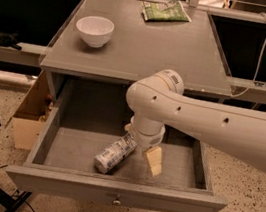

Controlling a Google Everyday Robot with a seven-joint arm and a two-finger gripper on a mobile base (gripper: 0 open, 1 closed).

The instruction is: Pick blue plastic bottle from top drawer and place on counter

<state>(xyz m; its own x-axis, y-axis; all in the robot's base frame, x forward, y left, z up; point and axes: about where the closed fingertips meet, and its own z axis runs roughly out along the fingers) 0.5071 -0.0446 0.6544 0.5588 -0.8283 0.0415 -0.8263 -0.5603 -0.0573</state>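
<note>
The blue plastic bottle (114,154) lies on its side on the floor of the open top drawer (113,192), label end toward the front left. Its cap end is hidden under my wrist. My gripper (140,145) hangs down into the drawer over the bottle's cap end. One pale finger (153,160) stands just right of the bottle, and a second pale tip (128,126) shows to its left, so the gripper is open and straddles the bottle. The grey counter (183,50) is above the drawer.
A white bowl (94,29) sits at the counter's left. A green snack packet (165,10) lies at its back edge. A cardboard box (29,116) stands left of the cabinet. My white arm (221,125) crosses the drawer's right side.
</note>
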